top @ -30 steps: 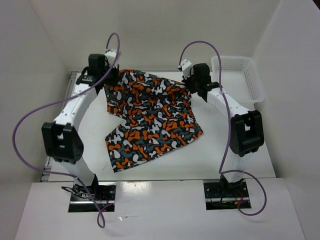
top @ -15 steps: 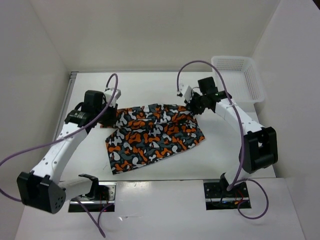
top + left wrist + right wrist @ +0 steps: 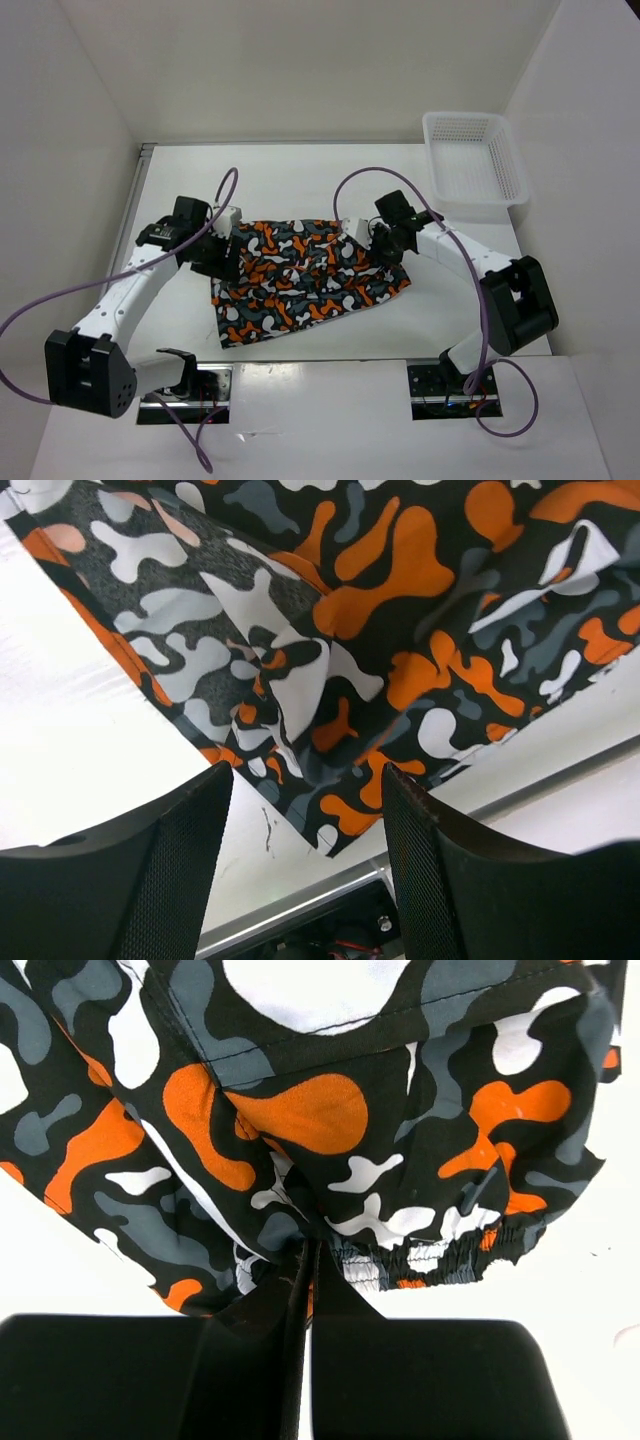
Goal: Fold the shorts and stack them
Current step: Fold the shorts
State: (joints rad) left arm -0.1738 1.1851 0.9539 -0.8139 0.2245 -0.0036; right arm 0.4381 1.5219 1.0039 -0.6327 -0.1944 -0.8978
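Observation:
The shorts (image 3: 305, 275), in orange, black, white and grey camouflage, lie doubled over on the white table (image 3: 300, 180). My left gripper (image 3: 222, 256) sits at their left edge, open. In the left wrist view its fingers (image 3: 170, 870) stand wide apart, and a corner of the shorts (image 3: 330, 630) lies loose on the table just past them. My right gripper (image 3: 376, 240) is at the cloth's right end. In the right wrist view the right gripper (image 3: 310, 1260) is shut on a bunched pinch of the shorts (image 3: 300, 1110) beside the elastic waistband (image 3: 440, 1250).
A white mesh basket (image 3: 512, 172) stands at the back right corner, apart from the cloth. Purple cables loop over both arms. White walls close in the table on three sides, and the arm bases sit at the near edge.
Both grippers carried the far edge of the shorts toward the near side, laying it over the lower half. The left gripper then opened and let go of the cloth.

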